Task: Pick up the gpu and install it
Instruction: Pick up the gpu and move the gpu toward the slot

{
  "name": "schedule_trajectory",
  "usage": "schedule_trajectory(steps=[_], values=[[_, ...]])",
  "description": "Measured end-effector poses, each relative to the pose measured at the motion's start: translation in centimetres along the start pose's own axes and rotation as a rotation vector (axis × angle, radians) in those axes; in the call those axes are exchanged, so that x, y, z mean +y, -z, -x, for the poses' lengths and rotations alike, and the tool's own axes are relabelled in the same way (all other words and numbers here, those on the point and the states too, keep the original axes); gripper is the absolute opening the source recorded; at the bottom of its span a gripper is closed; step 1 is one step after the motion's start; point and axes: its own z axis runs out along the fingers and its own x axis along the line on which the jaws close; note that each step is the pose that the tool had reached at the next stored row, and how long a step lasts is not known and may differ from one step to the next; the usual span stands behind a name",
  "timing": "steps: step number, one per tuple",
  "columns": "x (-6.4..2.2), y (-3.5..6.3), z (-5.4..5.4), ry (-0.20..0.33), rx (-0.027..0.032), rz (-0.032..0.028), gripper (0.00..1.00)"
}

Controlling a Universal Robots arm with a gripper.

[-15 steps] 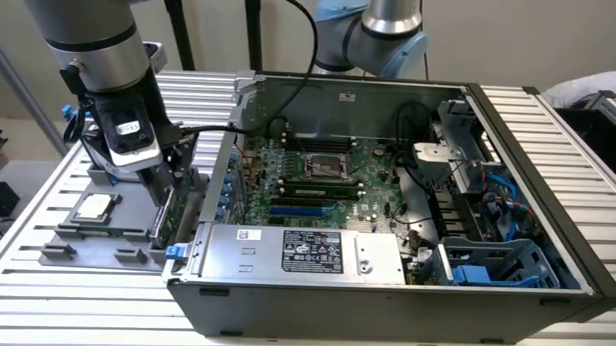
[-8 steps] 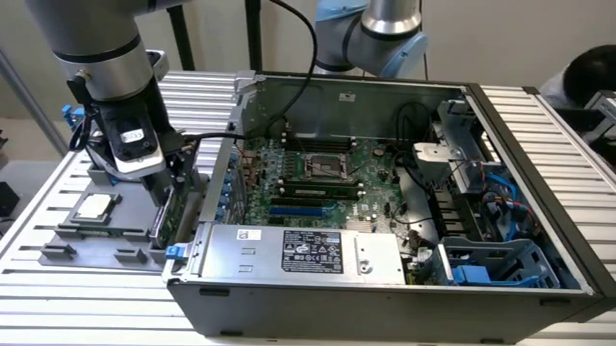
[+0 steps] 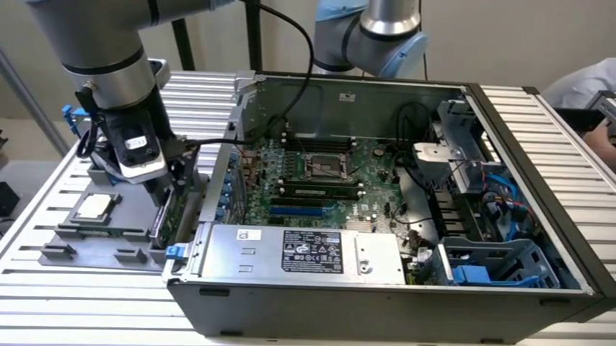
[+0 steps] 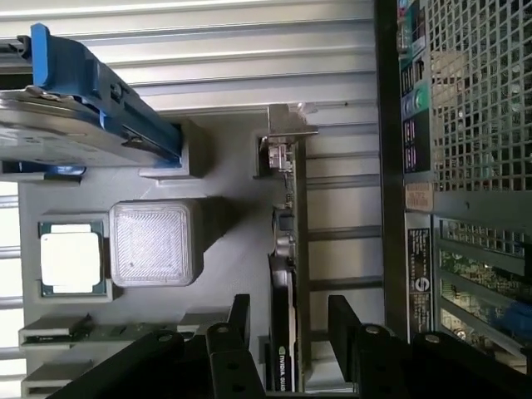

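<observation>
Here, the end effector (image 4: 291, 309) stood wide open astride the gpu (image 4: 287, 249).
Its black fingers (image 4: 239, 320) flanked the card, one on each side, with a gap showing between each finger and the board, so nothing was gripped. The gpu stood on edge in a slot of the gray tray (image 4: 224, 241), its silver bracket (image 4: 287, 133) at the end away from the end effector, just beside the outer wall of the open case (image 4: 399, 208). The same tray held the CPU (image 4: 71, 259) and the drive (image 4: 83, 108) with blue rails. In the exterior view the arm (image 3: 106, 65) reached down over the tray on the slatted counter (image 3: 58, 288), to the exterior view's left of the case, whose motherboard (image 3: 318, 166) lay exposed.
</observation>
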Motion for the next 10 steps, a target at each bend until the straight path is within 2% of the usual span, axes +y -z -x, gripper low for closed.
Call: schedule_trajectory(steps=[10], values=[[0.09, -1.83, -0.3, 0.000, -0.0015, -0.0006, 1.00]])
